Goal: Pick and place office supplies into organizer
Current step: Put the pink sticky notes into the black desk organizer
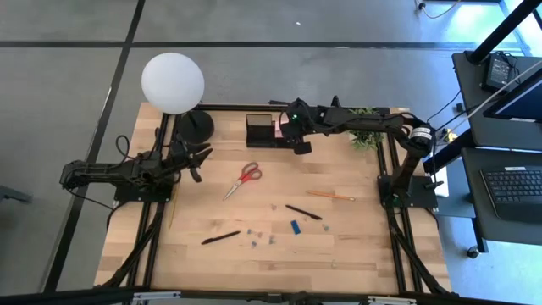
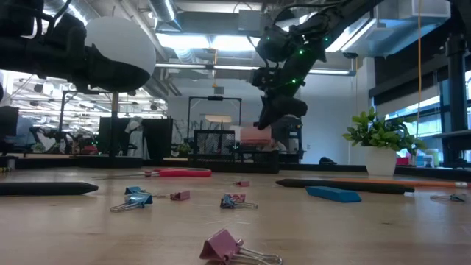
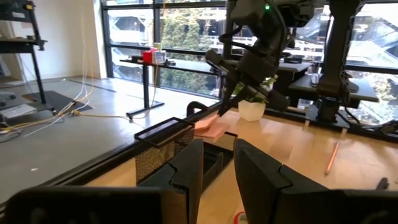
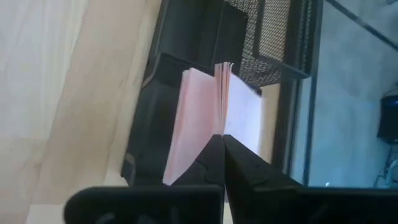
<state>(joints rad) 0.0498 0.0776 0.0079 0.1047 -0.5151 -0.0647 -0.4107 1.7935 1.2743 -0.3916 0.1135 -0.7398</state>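
Note:
My right gripper (image 1: 292, 135) reaches in from the table's right and is shut on the pink sticky-note pad (image 4: 199, 118) at the black mesh organizer (image 1: 261, 130) by the far edge. My left gripper (image 1: 199, 161) hovers open at the left, its fingers pointing toward the organizer (image 3: 163, 142). Red-handled scissors (image 1: 246, 177), a pencil (image 1: 332, 196), two black pens (image 1: 303, 212) (image 1: 220, 238), a blue block (image 1: 295, 227) and several small clips (image 1: 254, 235) lie flat on the wooden table. My right gripper pinches the pink pad by one edge (image 4: 214, 132) between its two fingers, coming slanting down from the table's right. The sheets fan apart away from the fingers. The pad (image 3: 211, 126) sits tilted over the organizer's low front compartment; whether it touches the organizer I cannot tell.
A lamp with a white globe (image 1: 173, 82) and round black base (image 1: 195, 127) stands left of the organizer. A green potted plant (image 1: 366, 135) stands at the far right, under the right arm. Clips (image 2: 234, 250) are scattered toward the near edge.

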